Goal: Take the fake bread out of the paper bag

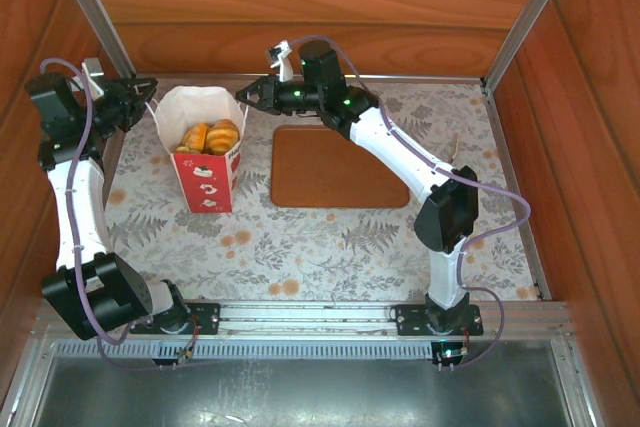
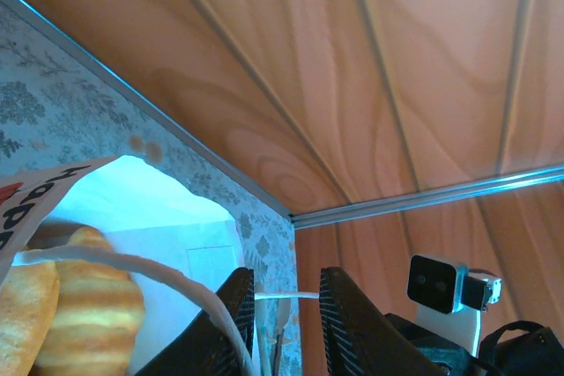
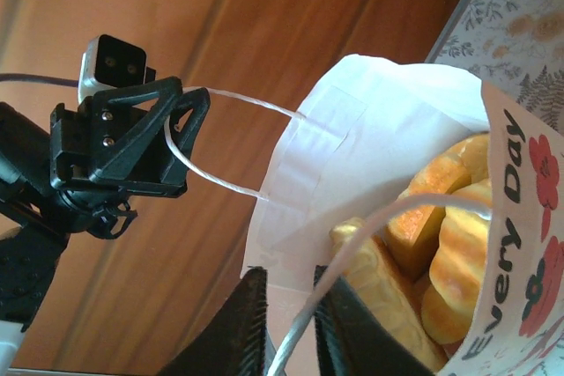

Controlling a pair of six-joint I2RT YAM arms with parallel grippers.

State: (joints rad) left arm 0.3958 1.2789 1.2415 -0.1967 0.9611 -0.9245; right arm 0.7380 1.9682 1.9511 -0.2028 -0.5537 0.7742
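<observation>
The white paper bag (image 1: pixel 210 179) with red print stands upright and open on the left of the table. Several golden pieces of fake bread (image 1: pixel 209 135) fill its top. My left gripper (image 1: pixel 143 97) is at the bag's left rim. In the left wrist view its jaws (image 2: pixel 286 301) stand slightly apart, a thin white cord handle (image 2: pixel 284 295) crossing the gap, with bread (image 2: pixel 84 305) to the left. My right gripper (image 1: pixel 243 95) is at the bag's right rim. Its jaws (image 3: pixel 291 323) are narrowly apart, the other cord handle (image 3: pixel 348 257) running between them above the bread (image 3: pixel 458 244).
A flat brown tray (image 1: pixel 330 165) lies right of the bag, under the right arm. Wooden walls and metal rails close in the table at the back and sides. The floral tablecloth (image 1: pixel 330 242) in front of the bag and tray is bare.
</observation>
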